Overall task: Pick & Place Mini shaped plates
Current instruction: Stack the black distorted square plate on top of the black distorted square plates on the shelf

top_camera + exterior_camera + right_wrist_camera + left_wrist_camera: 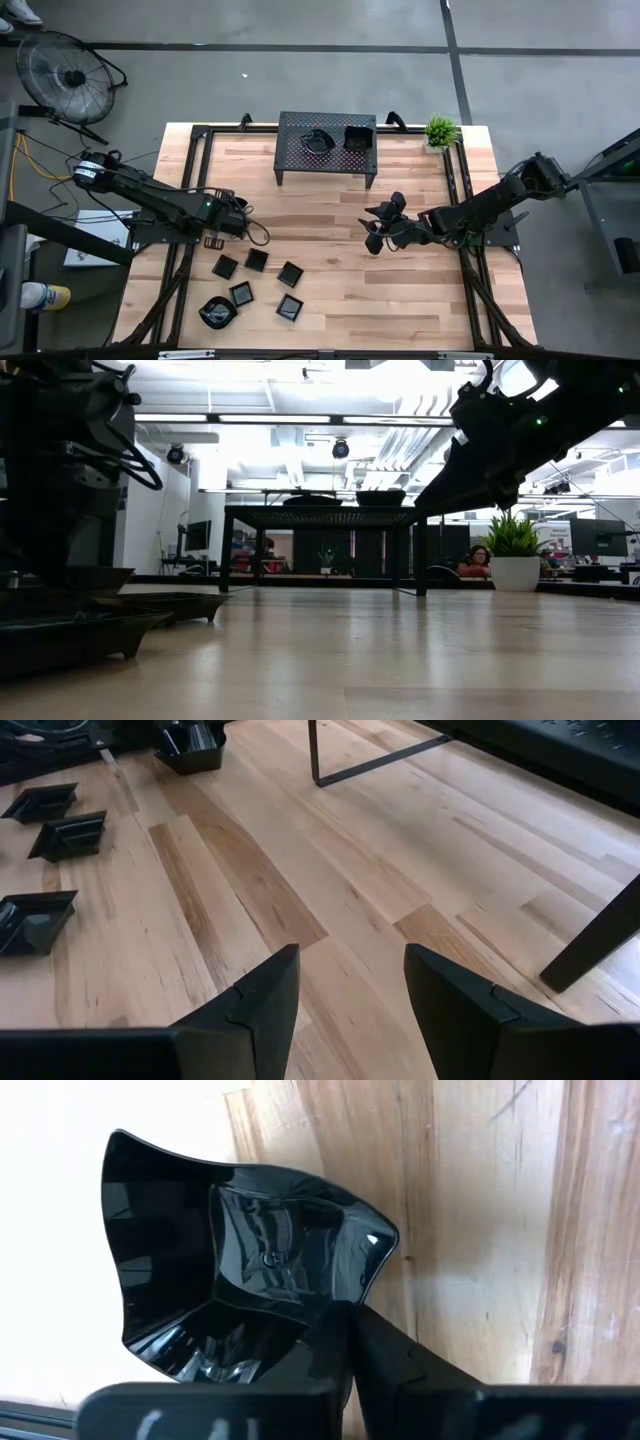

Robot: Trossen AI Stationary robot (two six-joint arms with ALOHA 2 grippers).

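I've got a wavy-edged plate [240, 1270] right in front of my left wrist camera, glossy black, rim pinched between the left gripper's [213, 240] fingers [385, 1355], which are drawn in tight on it — that grip shows only here; from the high view the plate is lost under the wrist at the table's [330, 290] left edge. Overhead gives me what the wrist can't: six loose plates [256, 260] scattered near the front-left corner, just below the left gripper, and two more plates [357, 136] sitting on top of the perforated rack [327, 160] at the back centre. The low view catches those two as dark shapes on the rack top, with nearer dishes lying along its left side. My right gripper [378, 228] hangs mid-table — fingers partly open, nothing between them, bare wood below in its wrist view. A potted plant [440, 130] stands at the back right corner; a fan [66, 75] sits on the floor off the back left corner.
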